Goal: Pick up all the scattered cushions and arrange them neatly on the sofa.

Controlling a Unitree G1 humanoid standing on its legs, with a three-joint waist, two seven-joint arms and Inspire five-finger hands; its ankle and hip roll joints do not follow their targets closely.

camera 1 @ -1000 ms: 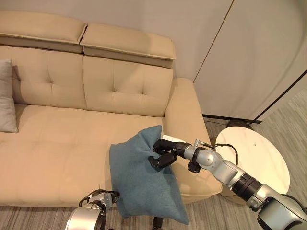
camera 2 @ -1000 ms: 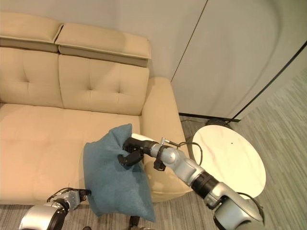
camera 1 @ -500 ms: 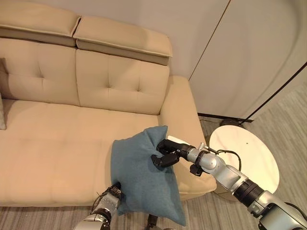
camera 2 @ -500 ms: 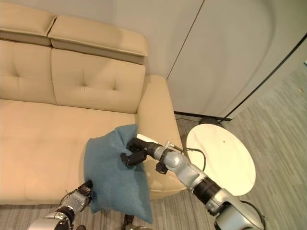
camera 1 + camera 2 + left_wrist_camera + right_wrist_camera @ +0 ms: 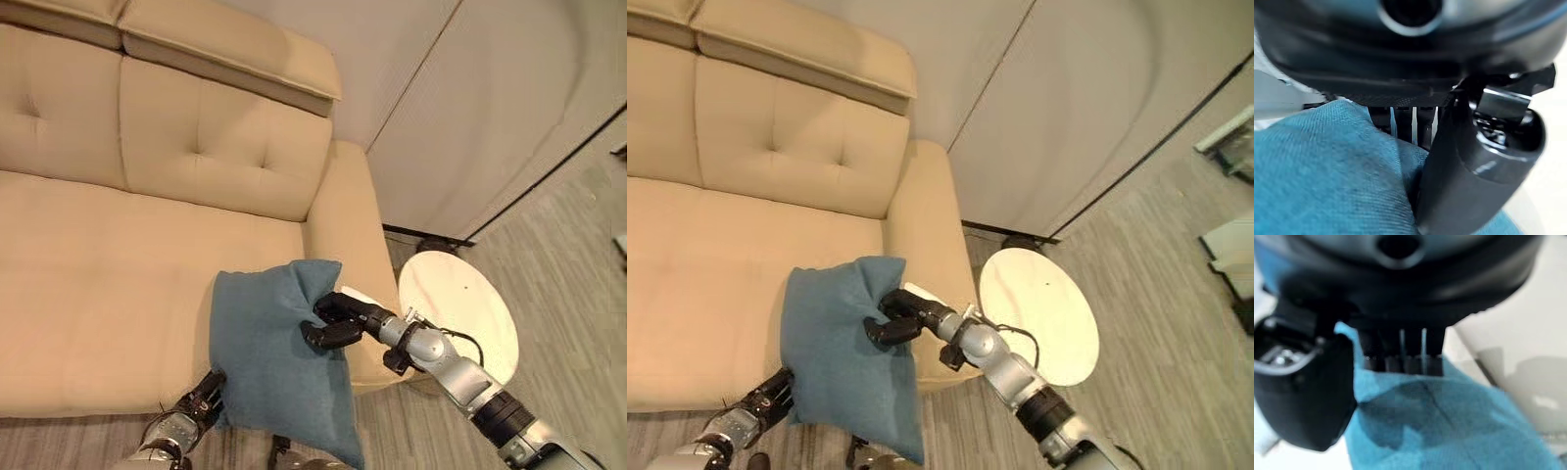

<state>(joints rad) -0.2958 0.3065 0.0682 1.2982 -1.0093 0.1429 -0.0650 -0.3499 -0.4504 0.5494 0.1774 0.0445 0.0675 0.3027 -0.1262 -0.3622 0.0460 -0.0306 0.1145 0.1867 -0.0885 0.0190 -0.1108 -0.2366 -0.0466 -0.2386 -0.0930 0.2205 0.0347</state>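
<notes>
Blue cushion (image 5: 274, 362) held in right hand, left hand (image 5: 201, 399) closing on it, over sofa (image 5: 118, 264) edge.

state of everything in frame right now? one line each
blue cushion: held by the right hand, its top over the sofa seat's front edge by the armrest, its bottom hanging toward the floor
left hand: closing on the cushion's lower left edge
right hand: shut on the cushion's upper right corner
sofa: seat bare apart from the cushion
round side table: bare top, beside the armrest
</notes>
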